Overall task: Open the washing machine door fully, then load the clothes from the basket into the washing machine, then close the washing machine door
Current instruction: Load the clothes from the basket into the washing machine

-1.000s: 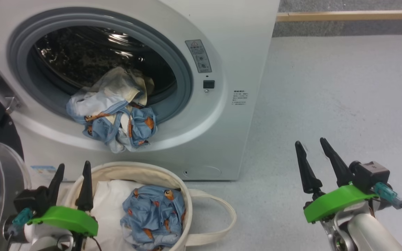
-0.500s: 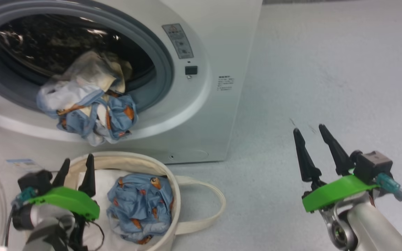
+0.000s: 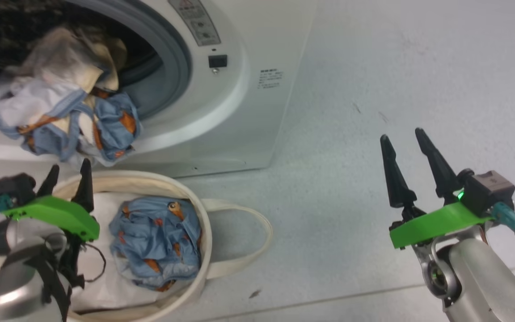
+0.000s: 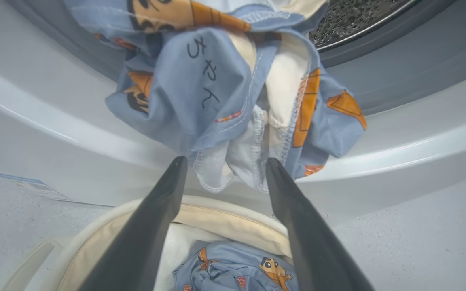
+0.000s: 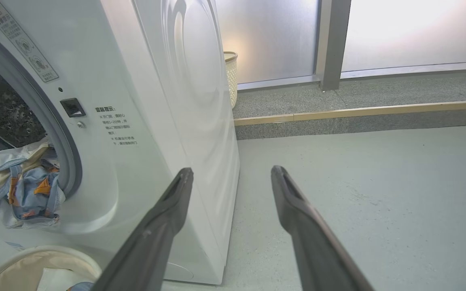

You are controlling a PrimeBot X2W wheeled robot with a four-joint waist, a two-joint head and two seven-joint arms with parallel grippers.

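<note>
- Head view: washing machine (image 3: 239, 112) at the upper left, mouth open, grey rubber ring (image 3: 175, 58) around it.
- A bundle of clothes (image 3: 61, 120), light blue and cream with orange figures, half in the mouth and spilling over the lower lip of the ring.
- Basket (image 3: 159, 181) on the floor (image 3: 373, 67) just before the machine, right below the bundle; inside it a crumpled blue garment (image 3: 154, 241) on white padding (image 3: 105, 210), with one loop handle (image 3: 253, 237) flat on the floor to its right.
- Left gripper (image 3: 71, 163) over the basket's left rim, released, nothing between the tips, pointing forward and down at the hanging bundle.
- Right gripper (image 3: 400, 133) well apart at the right, above bare floor, spread and empty.
- Left wrist view: both dark fingers (image 4: 152, 218) wide apart, tips just under the lowest hem of the hanging clothes; touching or not, impossible to tell.
- Behind the fabric the machine's white front curve, a strip of perforated drum (image 4: 358, 16) at the top right, a small blue label (image 4: 30, 186) at the left.
- Basket rim low between the fingers, the blue garment with its printed figure inside.
- Right wrist view: spread fingers with only the machine's side and floor between them, nothing grasped.
- Machine's front and side at the left, warning sticker (image 5: 20, 40) beside the ring, clothes drooping from the mouth at the left edge, basket rim in the bottom left corner.
- Past the machine a pale wicker bin (image 5: 230, 76), a wooden strip (image 5: 362, 111) along a low step, frosted window panels (image 5: 411, 32) behind.
</note>
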